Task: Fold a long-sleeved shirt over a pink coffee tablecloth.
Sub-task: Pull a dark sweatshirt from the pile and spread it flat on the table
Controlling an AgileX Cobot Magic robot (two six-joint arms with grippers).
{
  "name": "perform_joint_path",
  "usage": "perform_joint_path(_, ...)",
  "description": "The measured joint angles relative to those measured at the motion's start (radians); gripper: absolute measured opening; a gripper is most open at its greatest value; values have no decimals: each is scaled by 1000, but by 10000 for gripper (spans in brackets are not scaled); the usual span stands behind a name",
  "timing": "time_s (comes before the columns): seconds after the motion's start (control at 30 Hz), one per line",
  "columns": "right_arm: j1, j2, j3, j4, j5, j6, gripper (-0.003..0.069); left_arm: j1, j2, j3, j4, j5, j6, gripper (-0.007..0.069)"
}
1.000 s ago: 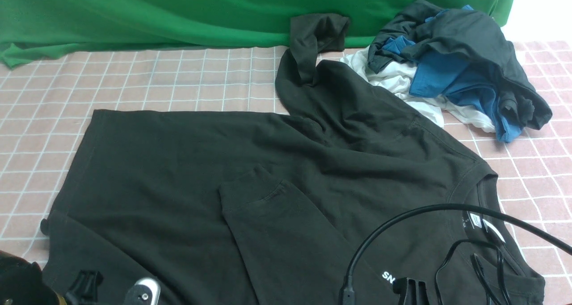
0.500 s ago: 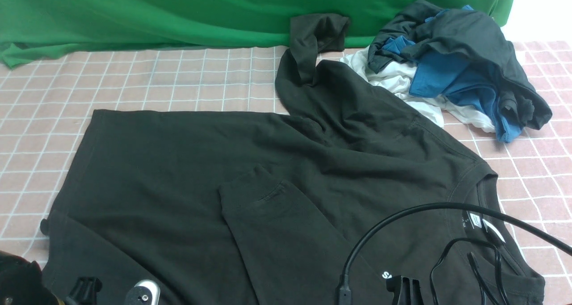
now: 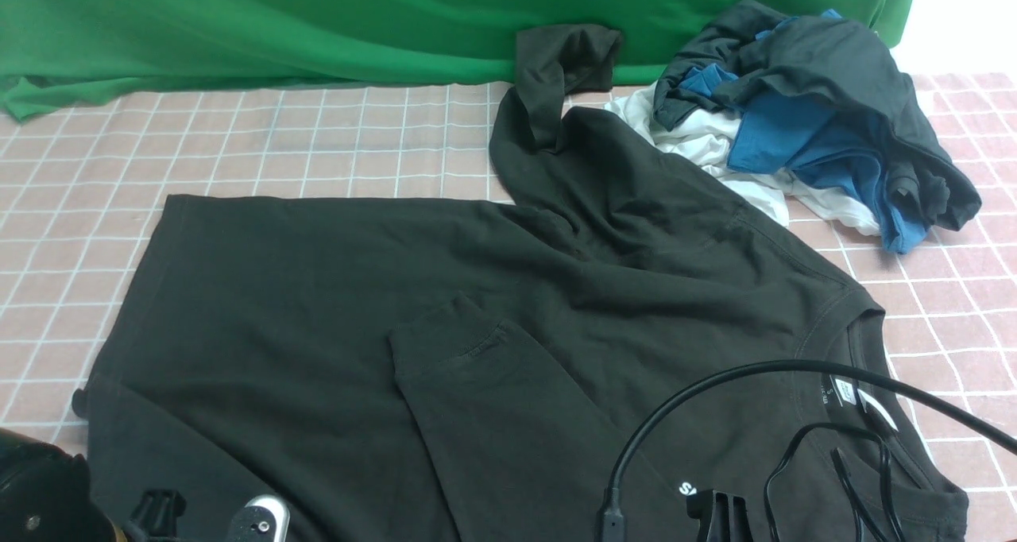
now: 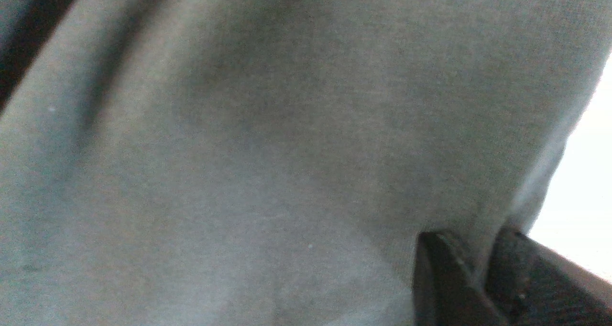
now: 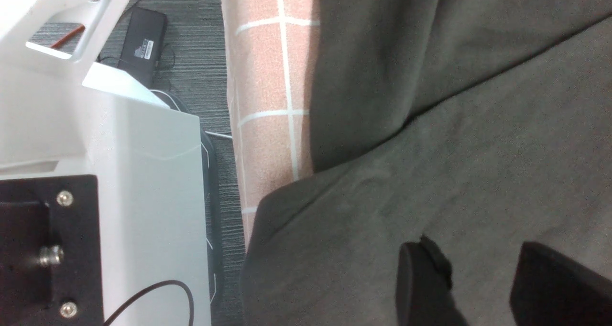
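**L jaws nipped on shirt, R jaws apart over sleeve**

L jaws: nearly closed. In my left wrist view the two dark fingers [image 4: 444,278] sit close together w/ a ridge of the long-sleeved shirt [image 3: 318,288] pinched btwn them. Cloth fills almost all of that view, so I can't tell from it which part of the shirt I've got. Front view puts these jaws at the shirt's near hem corner, on my left side.

R jaws: standing apart. Fingers [image 5: 420,278] are well above the shirt; cloth in the gap looks flat, nothing gripped that I can see. Small white lettering [image 3: 688,490] shows just beside these jaws. Black cables [image 3: 675,415] loop over the cloth right above them.

Shirt is spread on the pink coffee tablecloth [image 3: 318,145], ahead of both sets of jaws. Near sleeve is folded across the body, w/ its cuff btwn L and R jaws and a bit beyond. Collar and white neck label [image 3: 848,393] lie just beyond R jaws, to their right. The other sleeve runs well away from both, its end lapping up onto the green cloth [image 3: 278,25] at the far edge.

Well beyond R jaws is a heap: dark grey garment [image 3: 842,57], blue cloth [image 3: 802,141], white garment [image 3: 715,141]. The white one touches the shirt's far shoulder.
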Motion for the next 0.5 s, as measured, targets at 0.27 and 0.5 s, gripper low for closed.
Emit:
perform_joint_path(0.27, 0, 0, 0, 0, 0, 0, 293, 0, -52, -2, 0, 117, -31, 28)
perform_joint_path(0.5, 0, 0, 0, 0, -25, 0, 293, 0, -140, -35, 0, 201, -57, 28)
